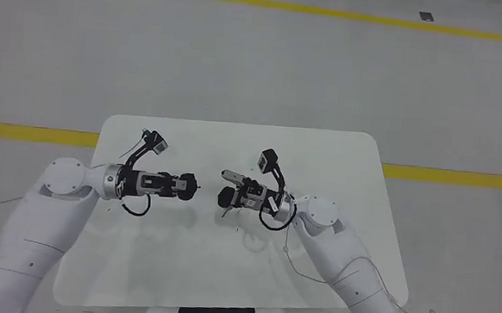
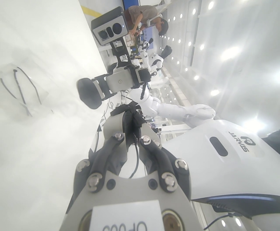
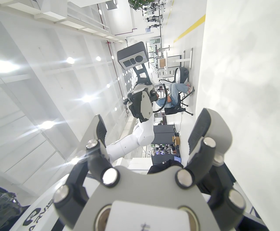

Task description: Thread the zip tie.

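Observation:
My left gripper (image 2: 128,112) is shut on a black zip tie (image 2: 136,153). The tie's head pokes out at the fingertips and its thin tail hangs back between the fingers. In the top view the left gripper (image 1: 195,185) hovers over the middle of the white table (image 1: 320,156) and points at my right gripper (image 1: 227,187), a short gap away. The right gripper (image 3: 151,129) is open, with nothing between its black pads (image 3: 101,129). Each wrist view shows the opposite gripper straight ahead: the right gripper (image 2: 87,94) and the left gripper (image 3: 140,107).
A clear plastic bag (image 2: 32,96) holding several spare black zip ties (image 2: 18,87) lies flat on the table beyond the right gripper. Bare tabletop lies around both arms. The floor behind the table has yellow lines.

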